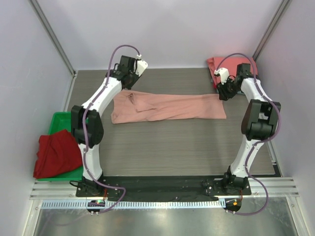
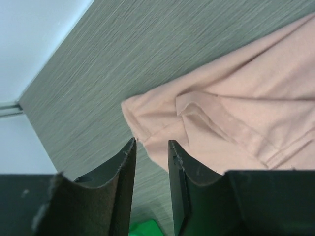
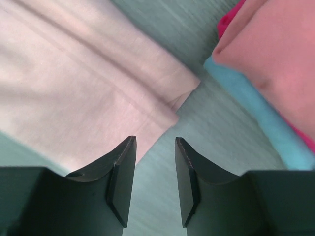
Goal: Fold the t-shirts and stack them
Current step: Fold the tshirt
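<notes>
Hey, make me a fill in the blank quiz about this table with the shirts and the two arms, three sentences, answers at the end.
1. The dark red t-shirt lies partly in the ____ tray at the left edge of the table.
2. The left gripper and the right gripper are both ____, holding nothing.
3. The pink t-shirt lies folded into a long strip between the grippers, and the coral-red t-shirt sits in the far ____ corner.
Missing words: green; open; right.
</notes>
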You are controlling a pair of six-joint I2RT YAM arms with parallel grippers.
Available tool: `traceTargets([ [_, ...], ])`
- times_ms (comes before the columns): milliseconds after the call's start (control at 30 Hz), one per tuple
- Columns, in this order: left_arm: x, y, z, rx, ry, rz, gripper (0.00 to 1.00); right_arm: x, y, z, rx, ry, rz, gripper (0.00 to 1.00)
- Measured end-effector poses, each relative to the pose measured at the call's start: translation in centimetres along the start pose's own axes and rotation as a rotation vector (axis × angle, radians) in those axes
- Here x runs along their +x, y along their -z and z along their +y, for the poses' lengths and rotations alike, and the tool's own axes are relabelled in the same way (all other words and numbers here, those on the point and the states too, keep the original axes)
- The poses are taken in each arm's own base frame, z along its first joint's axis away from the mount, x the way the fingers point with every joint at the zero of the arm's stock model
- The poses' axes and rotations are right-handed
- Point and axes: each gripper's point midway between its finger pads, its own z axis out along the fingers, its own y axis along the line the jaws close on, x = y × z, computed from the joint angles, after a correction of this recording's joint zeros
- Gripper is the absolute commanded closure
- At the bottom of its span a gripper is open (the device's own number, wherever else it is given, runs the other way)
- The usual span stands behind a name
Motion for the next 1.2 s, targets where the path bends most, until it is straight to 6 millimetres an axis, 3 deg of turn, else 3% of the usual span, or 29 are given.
traceTargets([
  [167, 4.8, 5.4, -1.8, 0.049, -0.015, 0.054, 0.67, 0.0, 5.0, 3.0, 0.030, 0.020, -0.028, 0.55],
  [233, 6.9, 6.9, -3.0, 0.092, -0.024, 0.086, 0.67, 0.6, 6.3, 4.2, 0.032, 0.039, -0.024, 0.57],
  [300, 8.8, 7.4, -4.4, 0.143, -0.028, 0.127, 0.69, 1.7, 6.2, 5.2, 0.014, 0.048, -0.004, 0.58],
  [400, 11.9, 6.7, -6.6, 0.235, -0.030, 0.230, 0.73, 3.8, 4.7, 6.5, -0.046, 0.027, 0.050, 0.59],
  [600, 15.5, 3.9, -9.5, 0.352, -0.016, 0.363, 0.73, 6.7, 1.0, 7.3, -0.138, -0.029, 0.132, 0.60],
  [900, 17.9, 1.9, -10.8, 0.389, 0.006, 0.448, 0.73, 6.3, -0.5, 6.2, -0.142, -0.034, 0.132, 0.60],
  [1200, 18.9, 1.4, -9.9, 0.356, 0.016, 0.475, 0.74, 7.1, -1.7, 6.2, -0.147, -0.036, 0.142, 0.62],
])
